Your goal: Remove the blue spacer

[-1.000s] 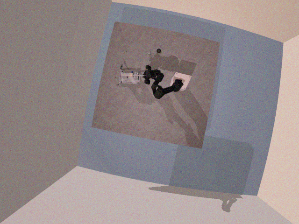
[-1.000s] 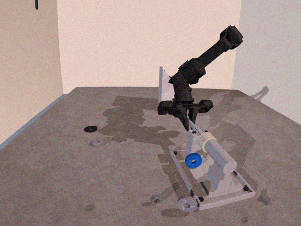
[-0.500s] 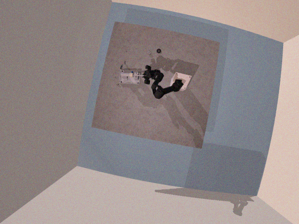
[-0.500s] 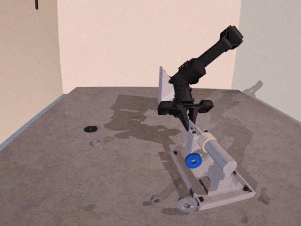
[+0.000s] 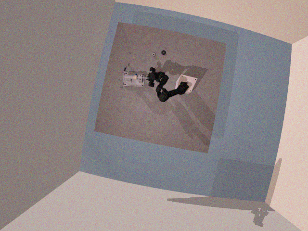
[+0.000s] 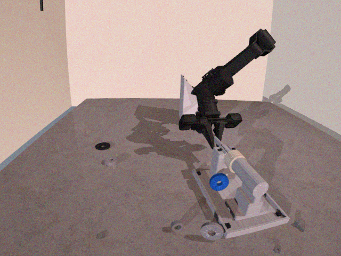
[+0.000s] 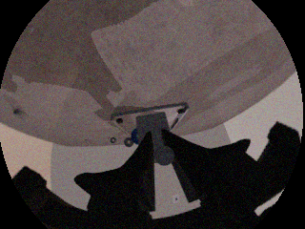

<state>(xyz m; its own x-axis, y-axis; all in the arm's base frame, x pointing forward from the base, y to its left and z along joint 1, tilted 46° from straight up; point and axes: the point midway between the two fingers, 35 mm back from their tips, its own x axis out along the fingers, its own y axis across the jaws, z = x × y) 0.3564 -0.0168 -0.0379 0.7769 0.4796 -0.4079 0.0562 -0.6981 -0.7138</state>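
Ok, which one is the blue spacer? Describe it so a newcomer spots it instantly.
Find the pale rectangular base frame carrying a thick grey cylinder. Beside that cylinder, low within the frame, leans a flat round ring. It alone is bright blue; the other loose rings are grey or black.

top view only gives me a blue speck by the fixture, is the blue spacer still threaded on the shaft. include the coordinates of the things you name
Observer: No. In the exterior view nothing passes through the hole of the blue spacer (image 5: 135, 74) (image 6: 213, 183) (image 7: 135, 136); it sits low, off the shaft (image 5: 143, 78) (image 6: 220, 142).

Operator: ok and what are the fingers doing, they're just a black blob from up here

Observer: The exterior view shows the gripper (image 5: 148, 78) (image 6: 216, 142) (image 7: 155, 134) pointing down, its two fingers shut on the shaft, just behind the small support block (image 6: 217, 162).
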